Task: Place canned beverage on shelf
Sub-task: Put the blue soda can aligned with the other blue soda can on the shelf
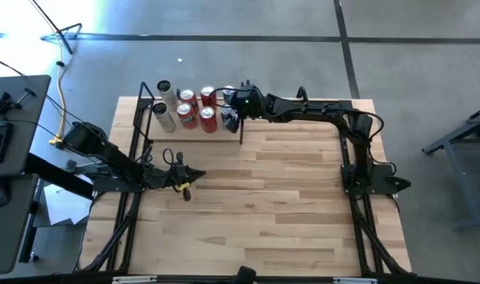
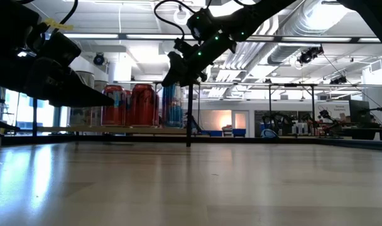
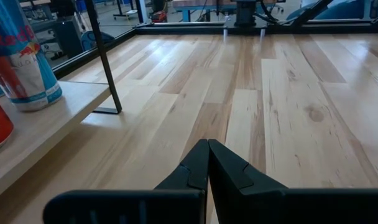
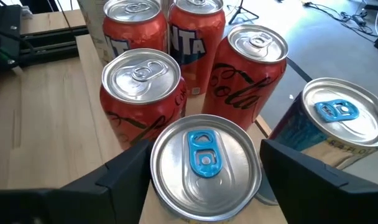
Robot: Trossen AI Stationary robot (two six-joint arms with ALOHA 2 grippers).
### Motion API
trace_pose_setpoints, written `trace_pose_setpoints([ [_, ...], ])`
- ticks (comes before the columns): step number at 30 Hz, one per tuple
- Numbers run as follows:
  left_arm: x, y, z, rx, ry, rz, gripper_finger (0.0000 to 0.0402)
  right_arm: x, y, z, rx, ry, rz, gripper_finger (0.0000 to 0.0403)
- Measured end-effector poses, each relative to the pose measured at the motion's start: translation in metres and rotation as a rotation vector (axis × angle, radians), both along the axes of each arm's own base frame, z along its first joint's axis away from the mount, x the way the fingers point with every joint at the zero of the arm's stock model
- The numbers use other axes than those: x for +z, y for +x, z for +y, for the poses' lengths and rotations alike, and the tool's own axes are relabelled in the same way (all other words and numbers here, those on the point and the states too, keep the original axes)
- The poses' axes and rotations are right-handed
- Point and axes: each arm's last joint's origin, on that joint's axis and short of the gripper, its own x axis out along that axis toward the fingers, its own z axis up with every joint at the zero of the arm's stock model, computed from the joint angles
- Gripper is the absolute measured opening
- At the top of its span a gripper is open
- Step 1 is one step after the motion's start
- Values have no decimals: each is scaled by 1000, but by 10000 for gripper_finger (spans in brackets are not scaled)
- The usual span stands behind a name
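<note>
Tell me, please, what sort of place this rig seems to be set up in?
Probably a robotics lab or workshop in an open industrial hall: exposed ceiling ducts, a bare concrete floor around the table, and further framed workbenches standing across the room.

overhead looks down; low looks level; both wrists (close) share the shelf [image 3: 46, 124].

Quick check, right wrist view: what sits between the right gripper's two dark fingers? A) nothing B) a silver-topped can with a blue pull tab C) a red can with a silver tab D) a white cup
B: the silver-topped can with a blue pull tab stands upright between the right gripper fingers, which flank it closely, beside the red cans on the pale-wood shelf.
</note>
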Motion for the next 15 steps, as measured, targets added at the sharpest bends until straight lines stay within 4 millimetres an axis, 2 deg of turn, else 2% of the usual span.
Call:
trace_pose_setpoints([
  [15,0,0,0,0,2,5,0,7,-2,0,-22,-15,-18,286],
])
